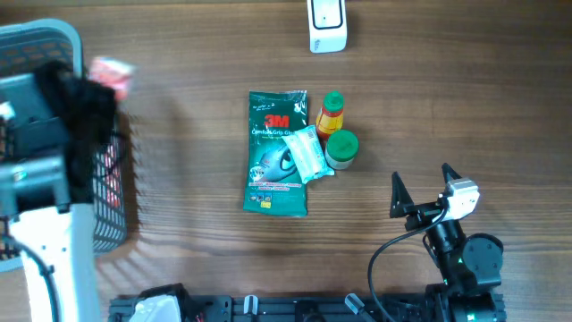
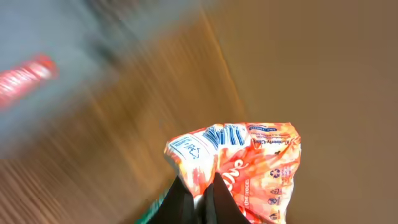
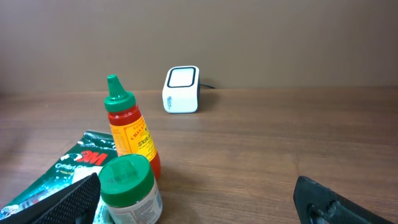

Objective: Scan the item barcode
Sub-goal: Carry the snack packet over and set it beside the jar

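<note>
Pinching packet point(image 2: 249, 162) in left gripper point(image 2: 198, 198) by basket point(image 1: 109, 210), with right gripper point(image 1: 421, 175) spread and empty; seemingly early on: grasped but not yet brought to far-off scanner point(image 1: 327, 25).

Orange packet point(image 2: 249, 168) cut off at btm edge; table point(image 2: 93, 155) badly blurred.

I count one white scanner point(image 1: 327, 25), at the upper middle of the frame. In the centre there is one green 3M packet point(image 1: 273, 174), with one small white sachet point(image 1: 308, 154) on top of it. Just beside them are one sauce bottle point(image 1: 332, 111) and one jar point(image 1: 340, 148), both with green caps. There is one basket point(image 1: 109, 206) at the left edge and one orange packet point(image 2: 255, 162). The grippers are two: the left gripper point(image 2: 202, 190) and the right gripper point(image 1: 422, 177).
</note>
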Robot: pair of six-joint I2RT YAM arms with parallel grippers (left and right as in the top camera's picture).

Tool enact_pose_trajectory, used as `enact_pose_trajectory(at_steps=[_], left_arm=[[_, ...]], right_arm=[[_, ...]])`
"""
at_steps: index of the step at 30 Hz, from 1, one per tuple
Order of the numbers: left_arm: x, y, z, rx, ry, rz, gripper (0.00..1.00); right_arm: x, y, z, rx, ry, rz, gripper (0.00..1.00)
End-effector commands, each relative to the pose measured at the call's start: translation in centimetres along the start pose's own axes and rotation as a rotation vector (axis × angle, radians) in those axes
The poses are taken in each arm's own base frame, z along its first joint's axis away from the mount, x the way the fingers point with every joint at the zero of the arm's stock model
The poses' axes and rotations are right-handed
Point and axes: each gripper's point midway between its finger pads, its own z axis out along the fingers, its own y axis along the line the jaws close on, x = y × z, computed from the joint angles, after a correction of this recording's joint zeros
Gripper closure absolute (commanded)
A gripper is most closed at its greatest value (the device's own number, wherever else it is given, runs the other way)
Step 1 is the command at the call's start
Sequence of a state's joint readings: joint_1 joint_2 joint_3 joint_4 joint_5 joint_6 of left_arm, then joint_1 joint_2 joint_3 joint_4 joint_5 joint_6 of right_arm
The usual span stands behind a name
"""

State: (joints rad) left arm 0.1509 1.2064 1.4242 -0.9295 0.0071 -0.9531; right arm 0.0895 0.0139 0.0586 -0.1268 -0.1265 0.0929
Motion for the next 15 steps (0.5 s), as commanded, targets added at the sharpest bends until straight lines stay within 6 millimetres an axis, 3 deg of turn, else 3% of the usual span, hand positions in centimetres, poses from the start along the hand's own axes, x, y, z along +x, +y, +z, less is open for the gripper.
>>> enact_pose_trajectory(at_steps=[1,7,12,15], left_arm=[[6.7,-2.3,1.4,0.012,0.116,0.200,0.96],[16.4,-3.1,3.7,-0.044,0.212,0.487,0.96],[24.5,-1.1,4.8,-0.094,0.344,0.756,0.96],[28.0,0.7,4.8,-0.132,0.408,0.854,0.96]], right_arm=[[-0.2,-0.2,0.0,0.011,-0.006,0.013,0.00],[-0.2,-0.2,0.0,0.011,-0.006,0.013,0.00],[-0.2,-0.2,0.0,0.011,-0.006,0.014,0.00],[-0.2,-0.2,0.0,0.011,-0.006,0.014,0.00]])
